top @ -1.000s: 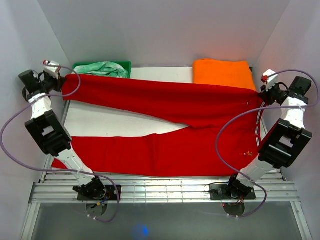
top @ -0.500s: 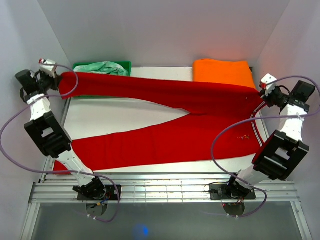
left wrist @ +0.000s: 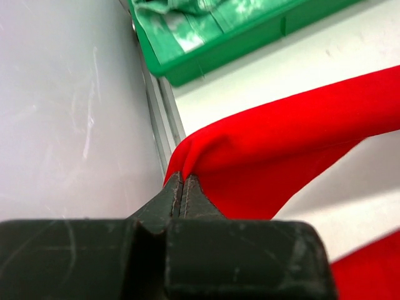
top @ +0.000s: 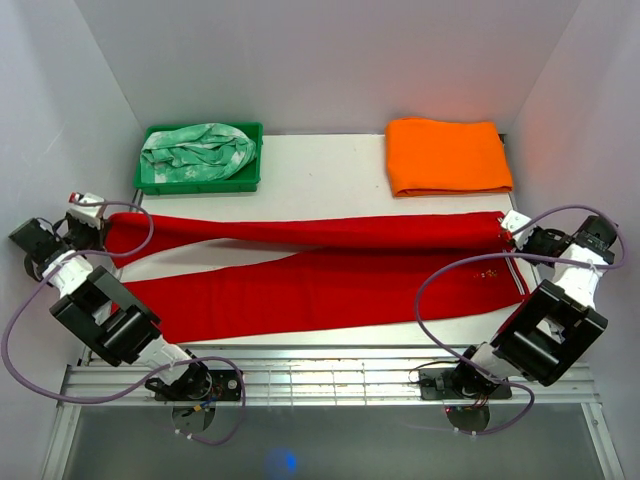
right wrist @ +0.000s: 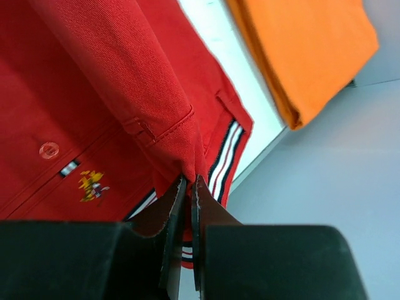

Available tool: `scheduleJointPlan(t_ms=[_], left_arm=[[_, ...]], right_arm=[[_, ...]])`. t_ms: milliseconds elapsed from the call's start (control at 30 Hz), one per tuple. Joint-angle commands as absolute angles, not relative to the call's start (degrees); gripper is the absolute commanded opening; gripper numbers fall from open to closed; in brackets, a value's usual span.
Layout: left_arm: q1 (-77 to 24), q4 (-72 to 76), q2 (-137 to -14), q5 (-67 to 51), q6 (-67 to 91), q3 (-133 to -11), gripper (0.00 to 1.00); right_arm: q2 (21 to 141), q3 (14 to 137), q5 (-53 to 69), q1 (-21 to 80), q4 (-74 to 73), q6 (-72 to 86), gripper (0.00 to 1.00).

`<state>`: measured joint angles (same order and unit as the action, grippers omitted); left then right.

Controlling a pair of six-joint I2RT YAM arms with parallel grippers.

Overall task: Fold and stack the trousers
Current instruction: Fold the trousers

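Observation:
The red trousers (top: 320,275) stretch across the table from left to right, the far leg drawn taut over the near leg. My left gripper (top: 100,225) is shut on the hem end of the far leg (left wrist: 262,150) at the table's left edge. My right gripper (top: 507,227) is shut on the waist end (right wrist: 156,106) at the table's right edge. The waistband with striped trim (right wrist: 226,156) and a small embroidered badge (right wrist: 92,185) shows in the right wrist view.
A green tray (top: 200,180) holding the mint green and white patterned cloth (top: 197,148) stands at the back left. A folded orange cloth (top: 446,156) lies at the back right. White walls close in on both sides.
Both grippers have pulled the far leg toward the near side, from the back of the table down over the near leg. The green tray and orange cloth are now uncovered.

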<state>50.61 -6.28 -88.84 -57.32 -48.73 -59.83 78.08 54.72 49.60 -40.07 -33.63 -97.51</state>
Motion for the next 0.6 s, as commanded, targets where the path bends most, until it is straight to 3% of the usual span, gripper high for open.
scheduleJointPlan(t_ms=[0, 333, 400, 567], left_arm=[[53.17, -10.18, -84.29, -59.32, -57.99, -58.01, 0.00], [63.18, -34.34, -80.34, -65.04, -81.24, -61.00, 0.00], [64.07, -45.37, -80.07, -62.77, -91.18, -60.56, 0.00], [66.53, -53.25, -79.98, -53.99, -112.27, -52.32, 0.00]], right_arm=[[76.47, 53.97, 47.99, -42.53, -39.09, -107.39, 0.08], [77.17, 52.75, 46.15, -48.51, -51.58, -124.43, 0.08], [76.56, 50.46, 43.95, -49.48, -52.03, -127.60, 0.08], [75.41, 41.69, 38.07, -49.92, -51.86, -137.80, 0.08]])
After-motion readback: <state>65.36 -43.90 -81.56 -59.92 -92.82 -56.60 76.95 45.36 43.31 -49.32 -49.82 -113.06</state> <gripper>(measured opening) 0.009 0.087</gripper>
